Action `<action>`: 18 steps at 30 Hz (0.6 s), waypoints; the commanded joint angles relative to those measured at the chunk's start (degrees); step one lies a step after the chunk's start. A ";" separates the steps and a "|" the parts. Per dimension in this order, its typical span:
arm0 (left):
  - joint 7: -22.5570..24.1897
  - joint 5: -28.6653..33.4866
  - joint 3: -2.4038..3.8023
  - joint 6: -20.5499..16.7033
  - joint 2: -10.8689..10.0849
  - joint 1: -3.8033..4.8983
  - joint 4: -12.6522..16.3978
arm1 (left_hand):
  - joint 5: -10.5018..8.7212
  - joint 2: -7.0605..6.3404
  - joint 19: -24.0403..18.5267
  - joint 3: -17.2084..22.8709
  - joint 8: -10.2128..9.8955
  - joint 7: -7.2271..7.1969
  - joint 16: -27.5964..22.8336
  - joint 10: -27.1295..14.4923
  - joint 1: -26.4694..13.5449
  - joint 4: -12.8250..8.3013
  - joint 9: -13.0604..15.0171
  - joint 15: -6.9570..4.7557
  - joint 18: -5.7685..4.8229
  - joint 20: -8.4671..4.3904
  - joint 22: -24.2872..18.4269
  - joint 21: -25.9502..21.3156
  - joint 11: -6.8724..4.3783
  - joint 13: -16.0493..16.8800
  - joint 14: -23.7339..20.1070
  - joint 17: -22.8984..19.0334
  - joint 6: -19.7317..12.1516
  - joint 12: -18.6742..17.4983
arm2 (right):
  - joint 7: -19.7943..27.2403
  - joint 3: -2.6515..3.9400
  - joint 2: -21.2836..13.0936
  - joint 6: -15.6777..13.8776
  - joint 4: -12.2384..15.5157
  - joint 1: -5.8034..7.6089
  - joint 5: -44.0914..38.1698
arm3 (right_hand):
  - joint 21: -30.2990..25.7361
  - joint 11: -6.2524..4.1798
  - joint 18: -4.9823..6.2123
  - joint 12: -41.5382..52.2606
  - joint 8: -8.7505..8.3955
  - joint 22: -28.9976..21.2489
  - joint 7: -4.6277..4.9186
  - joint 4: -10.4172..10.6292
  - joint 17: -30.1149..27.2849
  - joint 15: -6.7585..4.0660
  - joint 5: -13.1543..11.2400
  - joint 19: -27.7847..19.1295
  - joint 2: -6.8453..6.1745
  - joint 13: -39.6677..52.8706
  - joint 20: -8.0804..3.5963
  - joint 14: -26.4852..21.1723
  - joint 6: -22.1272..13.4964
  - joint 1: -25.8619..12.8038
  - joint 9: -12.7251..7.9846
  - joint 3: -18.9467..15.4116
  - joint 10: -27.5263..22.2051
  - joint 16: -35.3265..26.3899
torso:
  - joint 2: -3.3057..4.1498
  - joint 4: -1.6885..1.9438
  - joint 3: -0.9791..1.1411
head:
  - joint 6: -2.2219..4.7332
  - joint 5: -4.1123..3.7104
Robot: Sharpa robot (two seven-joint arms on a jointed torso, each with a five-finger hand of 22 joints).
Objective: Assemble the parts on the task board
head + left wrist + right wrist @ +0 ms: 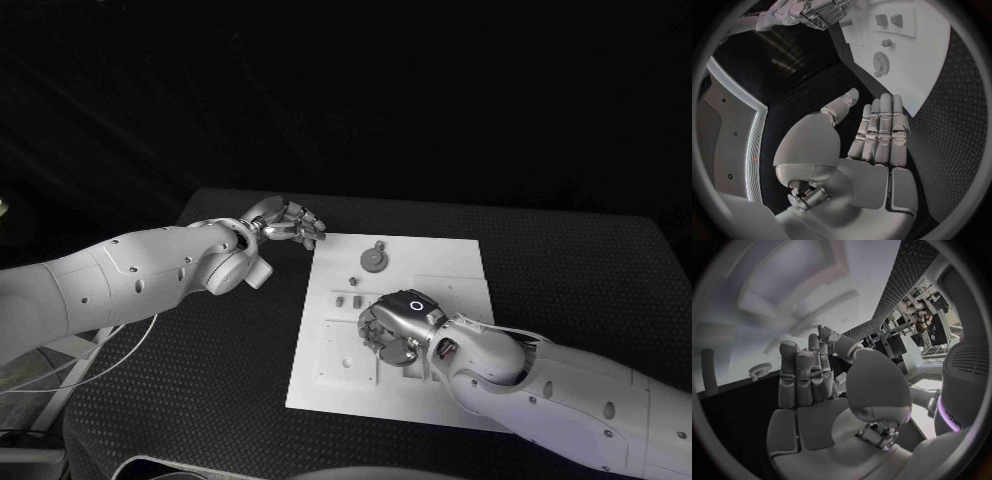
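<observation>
The fingers of the right hand point(398, 325) are curled down over the middle of the white board point(450, 262); whether a part is held cannot be told. The left hand point(284, 223) is held open, fingers straight and together, over the table point(577, 250) just beside the board's far left corner. A round grey part point(375, 259) lies on the board's far end, with small pieces point(345, 298) nearer the right hand.

I count one task board point(447, 262), white, on one black table point(577, 260). One round grey part point(374, 260) lies on it, with two small upright parts point(346, 298) beside. Two hands are visible: left hand point(286, 222), right hand point(398, 328).
</observation>
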 commanded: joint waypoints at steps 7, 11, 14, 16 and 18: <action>0.56 0.36 0.05 0.28 0.08 0.06 0.11 | -0.12 -0.19 0.09 -0.28 0.35 0.14 -0.37 -0.39 -0.35 -0.03 -0.07 0.02 0.20 0.09 -0.09 0.27 0.15 -0.06 0.50 0.11 -0.46 0.23 | -0.93 0.00 0.23 2.18 -0.16 -0.04 -1.47 | 0.30 -0.04 3.63 0.04 0.13 1.11 0.15 0.06 -0.07 -0.42 0.15 -0.01 0.48 0.09 -0.40 -0.07 0.43 -0.11 0.11 0.32 0.35 0.28 | 0.00 -0.03 0.00 | -0.07 0.04; 0.49 0.36 0.05 0.37 0.07 0.06 0.13 | -0.12 -0.18 0.09 -0.28 0.36 0.14 -0.39 -0.40 -0.35 -0.03 -0.07 0.02 0.20 0.09 -0.10 0.27 0.15 -0.06 0.51 0.13 -0.46 0.24 | -1.13 0.00 0.29 2.85 -0.15 -0.04 -1.72 | 0.30 -0.04 3.63 0.03 0.12 1.11 0.16 0.06 -0.07 -0.42 0.15 -0.02 0.48 0.10 -0.40 -0.07 0.42 -0.12 0.13 0.32 0.34 0.28 | 0.01 -0.02 -0.01 | -0.16 0.03; 0.49 0.36 0.05 0.37 0.08 0.06 0.16 | -0.12 -0.19 0.09 -0.29 0.37 0.14 -0.40 -0.40 -0.36 -0.03 -0.08 0.03 0.19 0.09 -0.12 0.27 0.15 -0.07 0.51 0.14 -0.46 0.25 | -1.38 0.00 0.38 4.01 -0.13 -0.03 -2.15 | 0.30 -0.04 3.63 0.02 0.11 1.11 0.16 0.06 -0.07 -0.42 0.15 -0.04 0.48 0.11 -0.39 -0.08 0.41 -0.12 0.14 0.33 0.34 0.29 | 0.01 -0.03 0.00 | -0.19 0.02; 0.47 0.36 0.05 0.38 0.07 0.07 0.16 | -0.12 -0.19 0.09 -0.29 0.37 0.14 -0.41 -0.41 -0.36 -0.03 -0.08 0.03 0.19 0.09 -0.12 0.27 0.15 -0.07 0.51 0.15 -0.46 0.26 | -1.54 0.00 0.35 4.25 -0.15 -0.03 -2.35 | 0.30 -0.04 3.63 0.01 0.11 1.11 0.16 0.06 -0.07 -0.42 0.15 -0.05 0.49 0.11 -0.39 -0.09 0.41 -0.12 0.14 0.33 0.34 0.30 | 0.01 -0.03 0.00 | -0.19 0.02; 0.43 0.36 0.05 0.39 0.03 0.07 0.17 | -0.12 -0.18 0.09 -0.30 0.37 0.14 -0.42 -0.41 -0.36 -0.03 -0.08 0.03 0.19 0.09 -0.13 0.28 0.15 -0.07 0.51 0.16 -0.46 0.27 | -1.76 0.00 0.20 4.20 -0.16 -0.03 -2.63 | 0.30 -0.04 3.63 0.00 0.10 1.12 0.16 0.06 -0.07 -0.41 0.15 -0.06 0.48 0.12 -0.39 -0.09 0.40 -0.13 0.15 0.33 0.34 0.31 | 0.00 -0.02 -0.01 | -0.25 0.00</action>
